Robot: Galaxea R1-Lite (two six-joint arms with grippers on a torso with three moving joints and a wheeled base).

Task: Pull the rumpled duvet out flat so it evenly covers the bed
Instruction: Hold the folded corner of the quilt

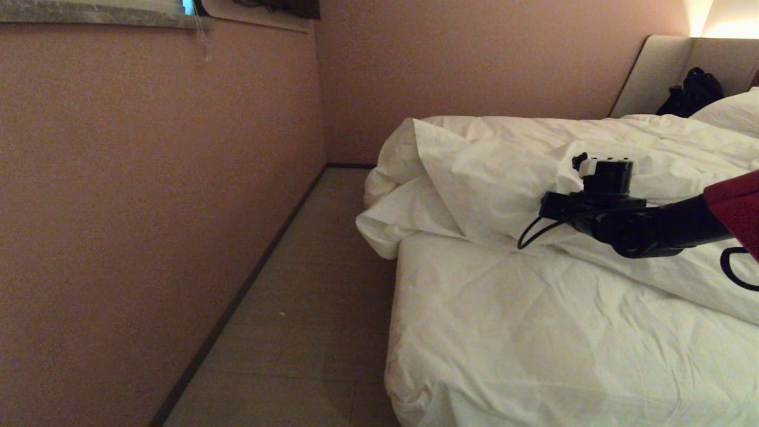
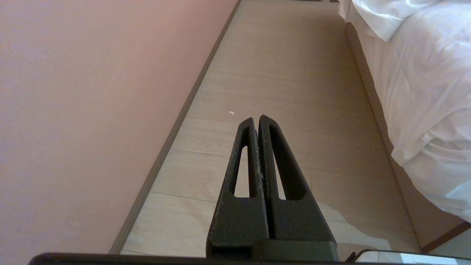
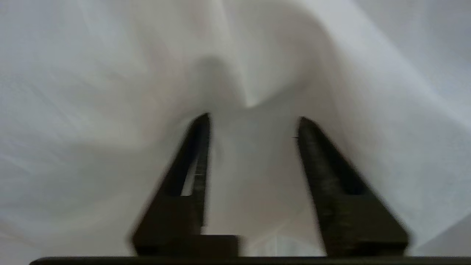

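The duvet (image 1: 474, 172) is a puffy white heap across the far part of the bed (image 1: 504, 332), with a folded corner hanging over the bed's left edge. My right arm reaches in from the right, and its wrist (image 1: 605, 178) rests low on the duvet's fold. In the right wrist view, the right gripper (image 3: 252, 119) is open and pushed against the duvet (image 3: 110, 92). White cloth lies between and around its fingers. My left gripper (image 2: 256, 119) is shut and empty over the floor beside the bed (image 2: 423, 92).
A pink wall (image 1: 148, 207) runs along the left. A narrow strip of pale floor (image 1: 308, 308) separates it from the bed. A padded headboard (image 1: 652, 71), a black bag (image 1: 691, 92) and a white pillow (image 1: 732, 112) are at the far right.
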